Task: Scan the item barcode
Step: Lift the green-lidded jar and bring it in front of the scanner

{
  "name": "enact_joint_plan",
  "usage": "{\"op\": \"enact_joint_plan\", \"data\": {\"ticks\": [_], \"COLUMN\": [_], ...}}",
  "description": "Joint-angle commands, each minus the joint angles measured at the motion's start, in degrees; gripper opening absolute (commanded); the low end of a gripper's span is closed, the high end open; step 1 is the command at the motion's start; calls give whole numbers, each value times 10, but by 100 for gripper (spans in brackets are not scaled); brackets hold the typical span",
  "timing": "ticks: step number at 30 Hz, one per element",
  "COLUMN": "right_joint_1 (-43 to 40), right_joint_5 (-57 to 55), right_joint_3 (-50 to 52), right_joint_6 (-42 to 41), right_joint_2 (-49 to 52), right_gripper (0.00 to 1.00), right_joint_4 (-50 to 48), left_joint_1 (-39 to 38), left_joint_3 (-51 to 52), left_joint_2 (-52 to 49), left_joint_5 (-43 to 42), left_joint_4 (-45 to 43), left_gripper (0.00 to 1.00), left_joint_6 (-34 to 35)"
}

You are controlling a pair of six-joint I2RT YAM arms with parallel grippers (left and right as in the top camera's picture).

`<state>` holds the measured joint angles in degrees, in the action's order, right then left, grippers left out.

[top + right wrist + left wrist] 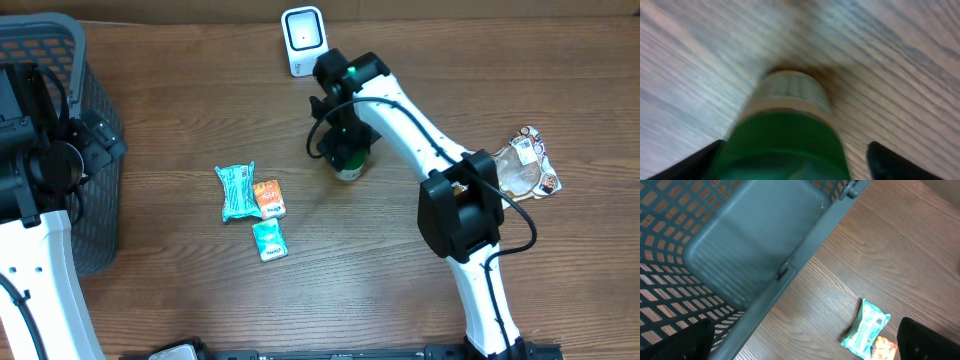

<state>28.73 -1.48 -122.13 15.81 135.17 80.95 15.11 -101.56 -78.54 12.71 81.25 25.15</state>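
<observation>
A dark grey mesh basket point(100, 215) stood at the left end of the wooden desk point(180, 300). Near the middle of the desk lay three small packets close together: a teal packet point(236, 190), an orange packet point(269, 198) touching its right edge, and a smaller green packet point(269, 240) just below them. Well apart, near the right edge, lay a crinkled clear-and-white wrapper point(525, 165) with printed pictures.

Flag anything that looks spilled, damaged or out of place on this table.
Nothing spilled or broken. Only the clear packet near the right edge looks crumpled, and the three sachets lie bunched at odd angles.
</observation>
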Motion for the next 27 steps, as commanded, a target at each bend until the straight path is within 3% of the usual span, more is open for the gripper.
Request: {"op": "enact_joint_plan", "data": {"ticks": [1,3,7,11,17,25,26,27], "right_joint_1": [-7,-7,-7,-7,-9,-12,-12,-11], "right_joint_5": [38,54,56,54,40,41,48,47], "right_joint_3": [3,3,3,3,2,2,2,2], "right_joint_6": [3,-2,-33,-106,-328,-648,-688,-728], "right_joint_2": [-7,-7,-7,-7,-7,-7,-7,-7], "right_gripper": [78,62,50,46,53,49,51,65], "right_joint_4": [-4,-7,-12,-12,-11,-56,-62,-71], "left_joint_1": [2,2,2,2,2,2,2,2], "left_joint_3": [-8,-8,-8,-8,-8,-8,-8,-8], "left_joint_2": [-1,-1,-1,-1,-1,-1,-1,-1], "left_joint_5": [8,8,8,8,8,8,8,8], "left_joint_4": [-1,-1,-1,-1,-1,-1,-1,-1], "left_gripper": [100,100,99,100,99,100,99,99], "left_joint_6": [2,2,2,2,2,2,2,2]}}
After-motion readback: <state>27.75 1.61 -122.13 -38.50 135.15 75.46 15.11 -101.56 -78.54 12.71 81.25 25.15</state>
